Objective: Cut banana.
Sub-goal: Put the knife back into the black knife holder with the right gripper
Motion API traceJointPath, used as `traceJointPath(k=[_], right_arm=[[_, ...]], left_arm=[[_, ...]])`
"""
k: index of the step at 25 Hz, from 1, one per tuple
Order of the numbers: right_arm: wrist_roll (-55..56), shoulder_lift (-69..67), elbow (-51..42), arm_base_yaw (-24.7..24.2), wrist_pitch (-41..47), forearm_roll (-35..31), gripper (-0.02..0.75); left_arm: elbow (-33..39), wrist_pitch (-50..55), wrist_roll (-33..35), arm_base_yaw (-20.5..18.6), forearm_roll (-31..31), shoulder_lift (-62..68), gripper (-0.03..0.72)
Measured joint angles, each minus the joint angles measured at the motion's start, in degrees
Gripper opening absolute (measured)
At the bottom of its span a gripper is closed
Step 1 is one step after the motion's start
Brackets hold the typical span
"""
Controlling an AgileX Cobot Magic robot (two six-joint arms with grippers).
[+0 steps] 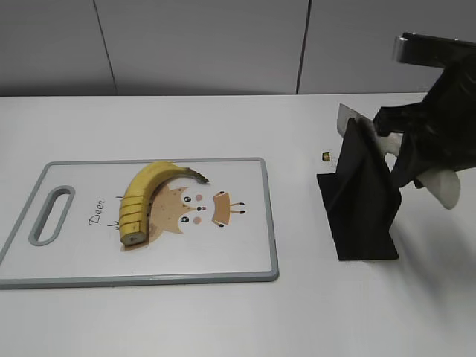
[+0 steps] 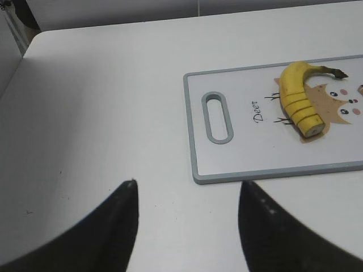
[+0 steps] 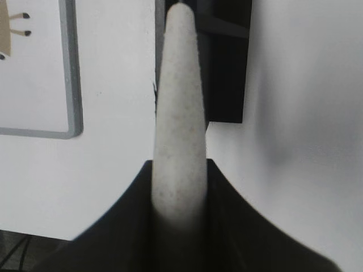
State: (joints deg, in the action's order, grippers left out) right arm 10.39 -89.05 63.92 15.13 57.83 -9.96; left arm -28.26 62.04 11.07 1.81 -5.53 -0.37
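Observation:
The yellow banana [image 1: 146,195] lies on the white cutting board [image 1: 238,256], over its deer print, with the blunt near end sliced into several rounds that still sit together. The left wrist view shows the banana too [image 2: 295,93]. My right gripper [image 3: 178,164] is shut on the pale speckled handle of a knife [image 3: 178,96]. It holds the knife at the black knife stand [image 1: 361,216], far right of the board, with the grey blade [image 1: 346,119] at the stand's top. My left gripper [image 2: 187,182] is open and empty over bare table, left of the board's handle slot [image 2: 218,117].
A small brownish object [image 1: 326,156] lies on the table between the board and the stand. The grey-rimmed board's corner [image 3: 69,127] shows left of the knife in the right wrist view. A grey wall runs behind the white table.

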Motion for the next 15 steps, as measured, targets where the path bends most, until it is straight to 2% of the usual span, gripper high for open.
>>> traceJointPath(k=[5, 15], right_arm=[[0.7, -1.7, 0.0, 1.6, 2.2, 1.0, 0.162], [1.0, -2.2, 0.0, 1.7, 3.0, 0.5, 0.162]], left_arm=[[0.0, 0.0, 0.0, 0.0, 0.0, 0.0, 0.545], [0.0, 0.0, 0.0, 0.0, 0.0, 0.0, 0.543]])
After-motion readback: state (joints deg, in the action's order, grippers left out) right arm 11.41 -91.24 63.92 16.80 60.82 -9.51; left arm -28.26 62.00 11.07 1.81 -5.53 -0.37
